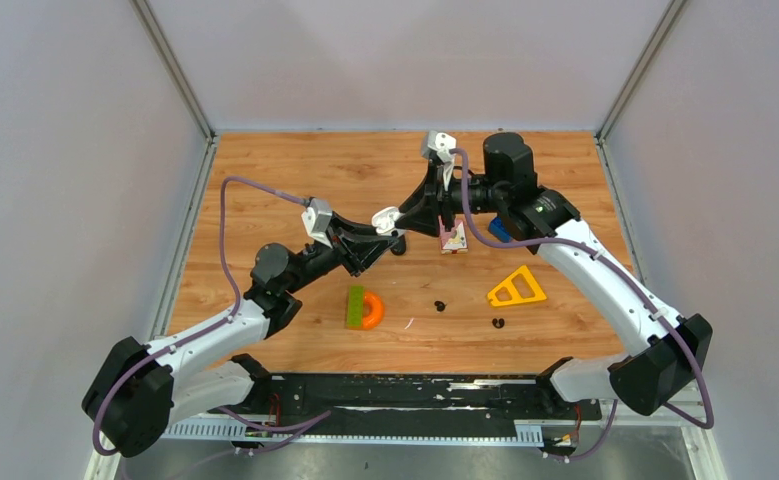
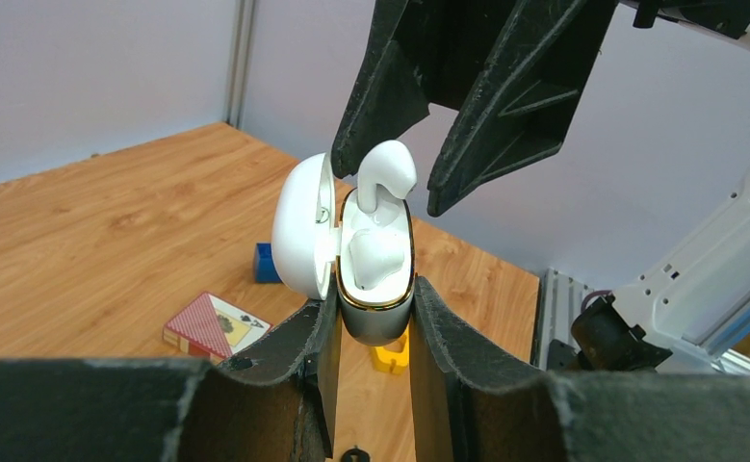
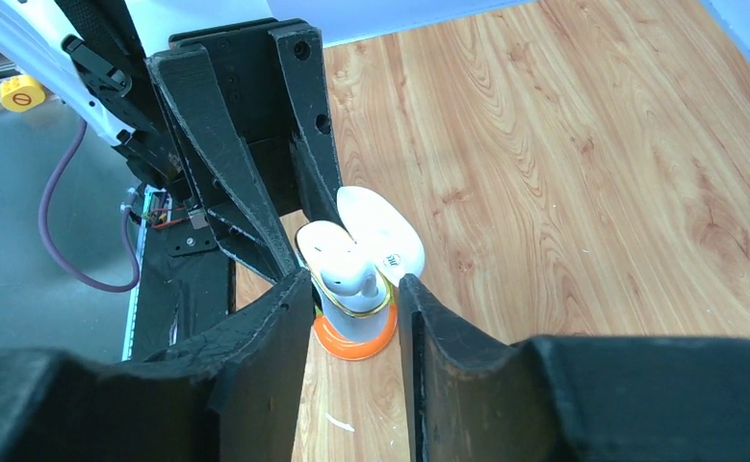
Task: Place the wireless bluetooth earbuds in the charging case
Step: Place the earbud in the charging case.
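My left gripper (image 1: pixel 390 235) is shut on the open white charging case (image 2: pixel 375 308) and holds it above the table, with the lid (image 2: pixel 301 226) swung left. One white earbud (image 2: pixel 375 258) sits in the case. A second white earbud (image 2: pixel 387 171) stands stem-down in the other slot, its head sticking up. My right gripper (image 3: pixel 351 289) straddles that earbud's head with a small gap on each side, so it is open. Two black earbuds (image 1: pixel 439 305) (image 1: pixel 498 323) lie on the table in front.
A playing-card box (image 1: pixel 454 238) and a blue block (image 1: pixel 498 230) lie under the right arm. A yellow triangle (image 1: pixel 516 288) lies at the right. A green and orange ring piece (image 1: pixel 363 308) lies below the case, with a thin white sliver (image 1: pixel 406 323) beside it.
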### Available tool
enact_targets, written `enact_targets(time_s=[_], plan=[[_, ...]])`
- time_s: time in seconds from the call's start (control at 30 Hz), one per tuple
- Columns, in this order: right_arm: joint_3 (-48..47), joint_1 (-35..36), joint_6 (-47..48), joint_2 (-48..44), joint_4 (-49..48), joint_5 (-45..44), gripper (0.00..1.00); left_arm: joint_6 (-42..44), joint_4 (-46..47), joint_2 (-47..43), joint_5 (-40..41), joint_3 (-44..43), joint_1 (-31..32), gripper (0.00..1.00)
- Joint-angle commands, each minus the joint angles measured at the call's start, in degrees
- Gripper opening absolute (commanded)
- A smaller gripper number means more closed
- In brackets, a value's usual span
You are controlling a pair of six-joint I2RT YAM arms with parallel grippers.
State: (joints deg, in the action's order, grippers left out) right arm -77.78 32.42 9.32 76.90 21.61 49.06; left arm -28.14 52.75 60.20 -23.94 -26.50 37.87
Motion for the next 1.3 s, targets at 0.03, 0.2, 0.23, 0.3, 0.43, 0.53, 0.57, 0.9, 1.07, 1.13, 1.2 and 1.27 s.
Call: enact_targets(time_s=[0.03, 0.2, 0.23, 0.3, 0.43, 0.53, 0.57, 0.9, 1.07, 1.13, 1.2, 1.27], plan=[[-0.92, -0.09, -1.06, -0.29, -2.04, 0.3, 0.42, 1.25, 1.92, -0.09, -0.75, -1.36, -0.16, 0.0], [-1.37, -0.14, -1.14, -0.26, -2.12, 2.65, 0.52, 2.08, 1.06, -0.1, -0.84, -1.47, -0.16, 0.0], [-1.64, -0.17, -0.84, -0.34, -1.64, 3.24, 0.54, 2.48, 0.5, -0.23, -0.92, -1.71, -0.14, 0.0], [-2.6, -0.15, 0.39, -0.71, 0.28, 3.62, 0.58, 3.67, -1.38, -0.57, -1.27, -2.32, -0.14, 0.0], [-6.87, -0.43, 7.44, -1.37, 9.78, 2.39, 0.63, 6.52, -6.08, -1.97, -2.51, -3.86, -0.15, 0.0], [-9.47, -0.61, 12.05, -1.67, 15.9, 3.02, 0.66, 8.47, -8.74, -2.78, -3.83, -4.49, -0.16, 0.0], [-10.45, -0.68, 13.51, -1.48, 17.96, 3.66, 0.66, 8.94, -9.25, -2.87, -4.37, -4.56, -0.14, 0.0], [-13.6, -1.29, 23.75, 0.74, 31.59, 1.31, 0.66, 12.96, -10.42, -4.23, -10.23, -2.47, -0.04, 0.0], [-12.67, -1.23, 23.34, 2.25, 31.94, 0.7, 0.67, 14.7, -12.66, -5.02, -11.03, -3.33, 0.19, 0.0], [-12.49, -1.26, 22.89, 2.77, 31.64, 1.03, 0.67, 15.07, -13.07, -5.28, -10.99, -3.23, 0.28, 0.0], [-12.56, -1.26, 22.18, 3.27, 31.1, 1.59, 0.68, 15.39, -13.43, -5.48, -11.03, -3.37, 0.28, 0.0], [-12.8, -1.28, 21.59, 3.91, 30.91, 1.8, 0.68, 15.51, -13.51, -5.5, -11.26, -3.46, 0.36, 0.0]])
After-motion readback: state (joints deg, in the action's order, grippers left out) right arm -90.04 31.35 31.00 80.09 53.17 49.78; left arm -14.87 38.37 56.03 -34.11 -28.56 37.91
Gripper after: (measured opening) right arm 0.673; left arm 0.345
